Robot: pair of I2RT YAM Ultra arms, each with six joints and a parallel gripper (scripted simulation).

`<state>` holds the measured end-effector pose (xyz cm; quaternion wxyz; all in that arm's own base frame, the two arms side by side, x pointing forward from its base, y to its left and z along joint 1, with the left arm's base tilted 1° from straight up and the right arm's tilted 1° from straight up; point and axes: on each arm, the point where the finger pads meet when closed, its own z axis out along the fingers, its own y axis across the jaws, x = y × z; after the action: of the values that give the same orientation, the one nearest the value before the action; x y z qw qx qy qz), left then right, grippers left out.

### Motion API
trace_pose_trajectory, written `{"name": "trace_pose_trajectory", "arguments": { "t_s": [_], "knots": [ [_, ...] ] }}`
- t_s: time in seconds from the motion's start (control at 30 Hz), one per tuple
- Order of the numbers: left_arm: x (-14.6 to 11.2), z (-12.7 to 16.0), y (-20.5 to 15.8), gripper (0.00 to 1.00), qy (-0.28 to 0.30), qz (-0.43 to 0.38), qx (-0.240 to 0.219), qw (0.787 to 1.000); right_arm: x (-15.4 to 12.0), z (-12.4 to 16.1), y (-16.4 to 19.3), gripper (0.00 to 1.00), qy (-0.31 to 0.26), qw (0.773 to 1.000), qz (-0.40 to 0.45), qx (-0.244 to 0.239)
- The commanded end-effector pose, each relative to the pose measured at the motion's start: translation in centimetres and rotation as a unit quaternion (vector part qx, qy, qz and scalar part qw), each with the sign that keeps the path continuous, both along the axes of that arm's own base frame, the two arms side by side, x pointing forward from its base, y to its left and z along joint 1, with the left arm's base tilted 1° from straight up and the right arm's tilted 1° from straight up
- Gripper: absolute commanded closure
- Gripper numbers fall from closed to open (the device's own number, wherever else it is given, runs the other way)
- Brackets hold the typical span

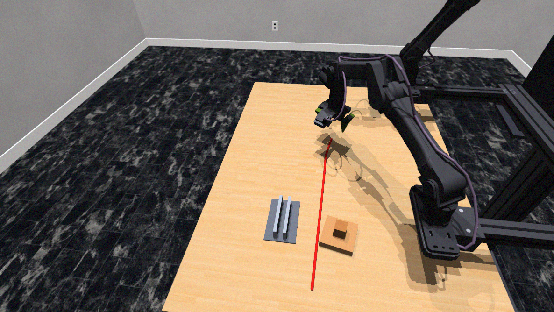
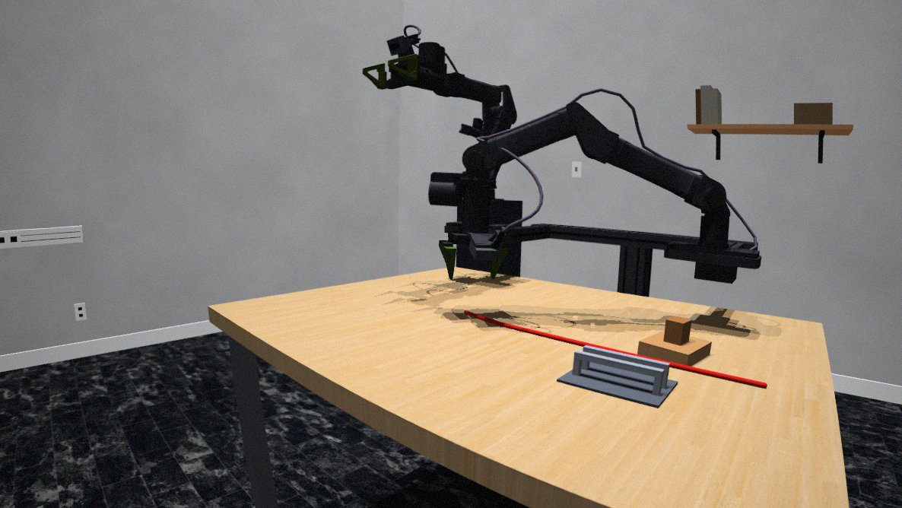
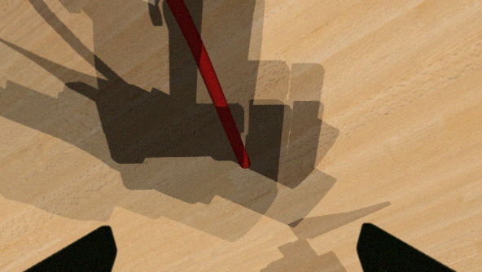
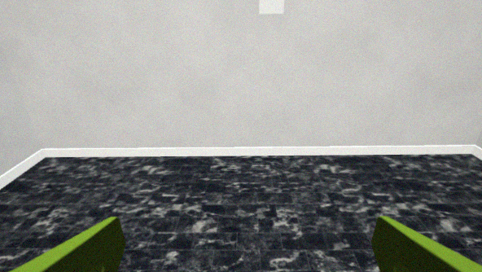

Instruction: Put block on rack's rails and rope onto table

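The orange-brown block (image 1: pixel 341 226) (image 2: pixel 677 330) sits on a low square wooden pedestal (image 1: pixel 346 248) (image 2: pixel 693 354). The grey rack (image 1: pixel 294 224) (image 2: pixel 655 400) stands beside it with two parallel rails, both bare. The red rope (image 1: pixel 319 216) (image 2: pixel 549 334) (image 3: pixel 213 85) lies on the table between rack and pedestal, nearly straight with a slight bend near its far end. Both its ends are on the table. My left gripper (image 2: pixel 471 277) (image 3: pixel 237 236) is open and empty above the table, just beyond the rope's far end. My right gripper (image 2: pixel 377 66) (image 4: pixel 247 230) is open and empty, raised high.
The wooden table (image 1: pixel 240 162) (image 2: pixel 353 341) has my left arm's base above its right edge in the top view. The dark mounting frame (image 1: pixel 521 228) runs beside that edge. The rope passes close along the pedestal's side.
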<state>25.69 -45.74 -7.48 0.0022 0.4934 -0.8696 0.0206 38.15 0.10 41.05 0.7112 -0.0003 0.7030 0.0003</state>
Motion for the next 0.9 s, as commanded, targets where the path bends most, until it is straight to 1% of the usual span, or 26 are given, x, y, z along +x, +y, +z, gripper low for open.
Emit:
{"name": "trace_pose_trajectory", "arguments": {
  "t_s": [0.0,0.03,0.13,0.23,0.27,0.4,0.43,0.6,0.7,0.8,0.87],
  "knots": [
    [1.1,3.0,-0.6,0.00,-0.017,0.006,-0.018,1.000,-1.3,4.1,0.5,0.00,-0.051,0.999,0.009,-0.003],
    [0.7,2.5,-0.7,0.00,-0.014,0.002,-0.014,1.000,-1.3,4.1,0.5,0.00,-0.051,0.999,0.009,-0.003],
    [1.0,1.1,0.0,0.00,-0.008,0.008,-0.002,1.000,-1.3,4.1,0.5,0.00,-0.051,0.999,0.009,-0.003],
    [1.3,2.1,-0.4,0.00,-0.013,0.008,-0.012,1.000,-1.3,4.1,0.5,0.00,-0.051,0.999,0.009,-0.003],
    [1.0,2.4,-0.8,0.00,-0.015,0.004,-0.016,1.000,-1.3,4.1,0.5,0.00,-0.051,0.999,0.009,-0.003],
    [0.7,1.7,-0.6,0.00,-0.012,0.003,-0.010,1.000,-1.3,4.1,0.5,0.00,-0.051,0.999,0.009,-0.003],
    [0.7,1.2,-0.4,0.30,-0.010,0.003,-0.006,1.000,-1.3,4.1,0.5,0.00,-0.051,0.999,0.009,-0.003],
    [0.5,1.4,-0.5,0.30,-0.009,0.002,-0.006,1.000,-1.3,4.1,0.5,0.00,-0.051,0.999,0.009,-0.003],
    [1.0,3.3,-1.1,0.30,-0.020,0.003,-0.023,1.000,-1.3,4.1,0.5,0.00,-0.051,0.999,0.009,-0.003],
    [1.0,3.2,-1.1,0.30,-0.019,0.003,-0.023,1.000,-1.3,4.1,0.5,0.00,-0.051,0.999,0.009,-0.003],
    [0.9,2.3,-0.8,0.30,-0.015,0.003,-0.016,1.000,-1.3,4.1,0.5,0.00,-0.051,0.999,0.009,-0.003]
  ]
}}
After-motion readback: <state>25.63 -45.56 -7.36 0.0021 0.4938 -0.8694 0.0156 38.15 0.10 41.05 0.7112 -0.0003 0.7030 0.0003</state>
